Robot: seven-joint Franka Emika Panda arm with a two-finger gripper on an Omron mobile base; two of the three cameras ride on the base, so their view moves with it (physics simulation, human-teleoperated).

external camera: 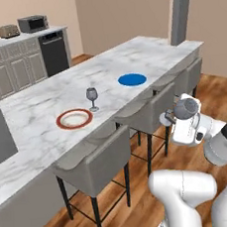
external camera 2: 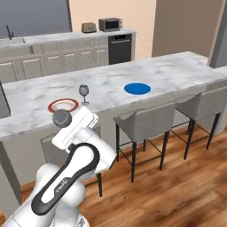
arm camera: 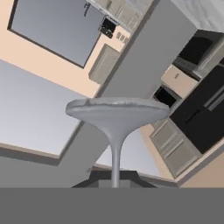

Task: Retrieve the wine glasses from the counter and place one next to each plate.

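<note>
Wine glass [arm camera: 116, 127] no. 2 sits pinched by its thin stem in the claw [external camera: 172, 119], jaws pressed tight on it, bowl [external camera: 186, 107] poking out past the wrist, held low beside the stools [external camera: 98, 162] & short of the marble island counter [external camera: 44, 101]. Orientation: in the hand view the round foot faces away from the claw, long axis running straight across the claw; from the base views the exact tilt vs. room is hard to call, but it doesn't look upright. Risks, as judged: stem is slim, so a twist or slip in the grip could drop it; lifting up to the island, bowl or foot could clip a stool back or the counter edge; set down tilted, it would topple. Outward: first glass [external camera: 92, 98] stands upright just beside the red-rimmed plate [external camera: 74, 118]. Blue plate [external camera: 132, 79], further along, has no glass near it yet.
</note>
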